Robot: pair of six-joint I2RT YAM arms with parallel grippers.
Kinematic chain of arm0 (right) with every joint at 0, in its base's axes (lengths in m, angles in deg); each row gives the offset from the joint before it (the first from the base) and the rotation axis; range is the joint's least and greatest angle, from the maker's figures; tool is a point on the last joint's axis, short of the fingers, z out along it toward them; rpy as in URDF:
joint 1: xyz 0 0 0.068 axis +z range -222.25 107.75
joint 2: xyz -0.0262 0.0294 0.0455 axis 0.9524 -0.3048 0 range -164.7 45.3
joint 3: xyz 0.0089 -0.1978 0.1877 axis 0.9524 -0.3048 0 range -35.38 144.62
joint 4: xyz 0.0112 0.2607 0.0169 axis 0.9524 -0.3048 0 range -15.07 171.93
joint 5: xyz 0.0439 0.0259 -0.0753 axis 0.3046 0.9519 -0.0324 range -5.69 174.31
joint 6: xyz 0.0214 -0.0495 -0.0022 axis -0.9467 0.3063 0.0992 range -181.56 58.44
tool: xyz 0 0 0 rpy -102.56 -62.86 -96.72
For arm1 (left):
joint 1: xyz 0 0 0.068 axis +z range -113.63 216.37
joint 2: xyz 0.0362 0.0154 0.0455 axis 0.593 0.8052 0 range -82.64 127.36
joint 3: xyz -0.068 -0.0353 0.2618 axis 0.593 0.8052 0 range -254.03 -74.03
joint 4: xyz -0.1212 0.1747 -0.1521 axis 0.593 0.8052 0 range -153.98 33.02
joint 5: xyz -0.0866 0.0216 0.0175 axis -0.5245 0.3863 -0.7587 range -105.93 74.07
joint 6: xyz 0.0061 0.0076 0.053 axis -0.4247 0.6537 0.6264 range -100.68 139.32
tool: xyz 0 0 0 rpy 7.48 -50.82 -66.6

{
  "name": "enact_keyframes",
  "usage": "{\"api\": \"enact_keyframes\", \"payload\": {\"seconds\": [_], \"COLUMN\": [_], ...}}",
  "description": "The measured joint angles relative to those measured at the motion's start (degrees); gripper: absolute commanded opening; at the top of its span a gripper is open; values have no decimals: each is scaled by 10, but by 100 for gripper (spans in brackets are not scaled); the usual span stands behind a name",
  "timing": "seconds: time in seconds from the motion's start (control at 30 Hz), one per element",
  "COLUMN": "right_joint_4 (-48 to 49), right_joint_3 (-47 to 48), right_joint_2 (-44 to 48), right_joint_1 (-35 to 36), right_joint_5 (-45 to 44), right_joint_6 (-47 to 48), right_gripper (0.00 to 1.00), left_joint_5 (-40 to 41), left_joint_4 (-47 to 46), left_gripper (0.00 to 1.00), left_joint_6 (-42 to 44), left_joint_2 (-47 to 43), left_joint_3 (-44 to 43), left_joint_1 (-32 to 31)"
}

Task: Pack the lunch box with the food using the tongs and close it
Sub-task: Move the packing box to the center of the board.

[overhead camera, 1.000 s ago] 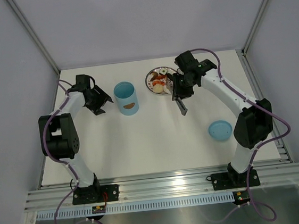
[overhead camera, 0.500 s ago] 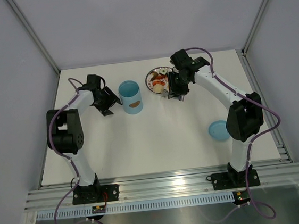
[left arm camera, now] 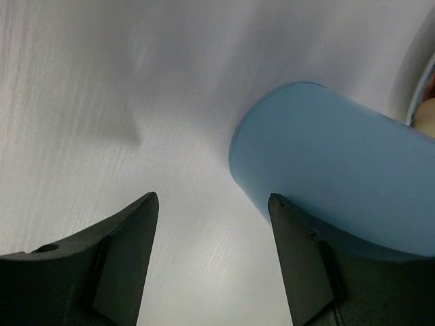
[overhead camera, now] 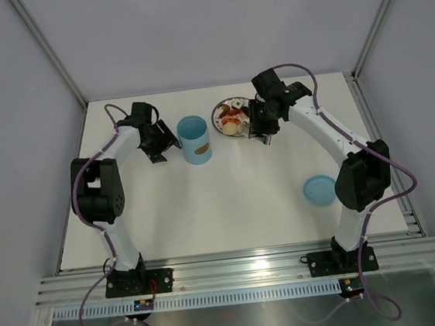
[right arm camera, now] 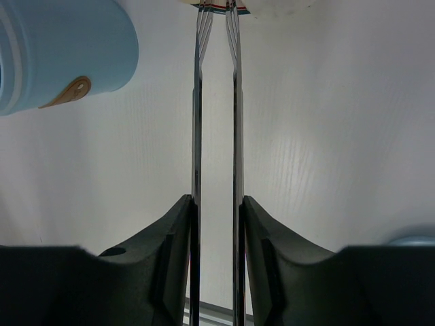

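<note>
White surface (overhead camera: pixel 230 208) between pale walls carries everything: the open blue box (overhead camera: pixel 195 139) stands upright left of centre, the plate (overhead camera: pixel 217 110) of food (overhead camera: pixel 233 122) sits just to its right, and the lid (overhead camera: pixel 320 189) lies well apart near the right arm's base. Right fingers (right arm camera: pixel 173 251) are clamped on the tongs (right arm camera: pixel 198 136), whose two thin arms run forward nearly parallel with a narrow gap, their tips at the plate's near edge. Left fingers (left arm camera: pixel 129 258) are spread with only bare surface between them; the box is just beside one of them and is not gripped. The step in hand looks like the pick-up of a food piece. To do it well, the tips should straddle one piece low against the plate before the squeeze, since a gap this narrow may push a piece instead of taking it. Pressure should be gentle, or the thin arms could twist. Steadying the box first would make the drop safer.
</note>
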Motion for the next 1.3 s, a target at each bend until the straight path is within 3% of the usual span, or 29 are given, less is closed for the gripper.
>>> {"api": "enact_keyframes", "payload": {"seconds": [0.77, 1.3], "right_joint_4": [23, 28], "right_joint_3": [-32, 52], "right_joint_2": [35, -36], "right_joint_1": [-36, -21], "right_joint_5": [17, 38], "right_joint_6": [-8, -6], "right_gripper": [47, 53], "left_joint_5": [16, 5], "left_joint_4": [9, 13], "left_gripper": [71, 73], "left_joint_6": [19, 50], "left_joint_2": [-1, 5], "left_joint_3": [14, -2], "left_joint_1": [-5, -13]}}
